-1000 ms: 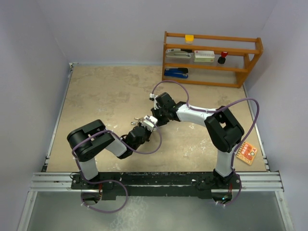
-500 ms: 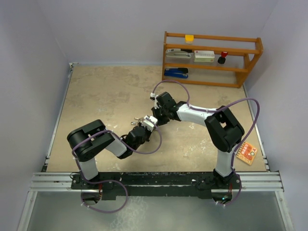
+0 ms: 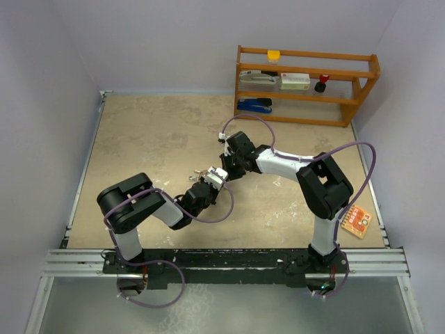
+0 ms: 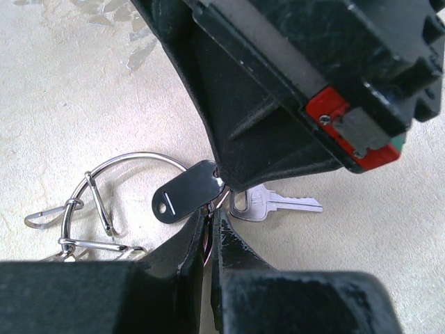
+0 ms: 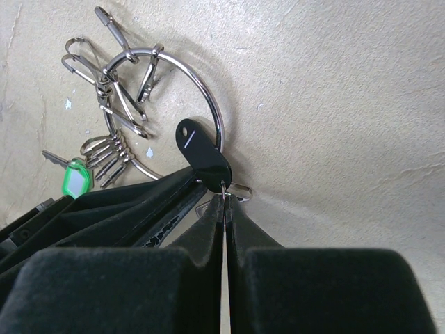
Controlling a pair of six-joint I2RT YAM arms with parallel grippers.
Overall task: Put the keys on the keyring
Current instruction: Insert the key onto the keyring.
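The keyring (image 5: 211, 97) is a silver wire ring lying on the tabletop, with a black oval tag (image 5: 204, 158) and several wire clips (image 5: 115, 104) on it. A green-headed key (image 5: 75, 179) lies by the clips. A plain silver key (image 4: 274, 203) lies with its head against the ring beside the tag (image 4: 186, 202). My left gripper (image 4: 211, 217) is shut on the ring's wire (image 4: 132, 158). My right gripper (image 5: 226, 198) is shut on thin silver wire just under the tag, seemingly the ring. Both grippers meet mid-table (image 3: 211, 179) (image 3: 220, 173).
A wooden shelf (image 3: 306, 83) with staplers and small items stands at the back right. An orange card (image 3: 356, 222) lies at the right edge. My right gripper's housing (image 4: 299, 76) hangs close over the ring and the left fingers.
The right arm's wrist has shifted slightly towards the back. Both grippers stay shut at the same spot on the ring.
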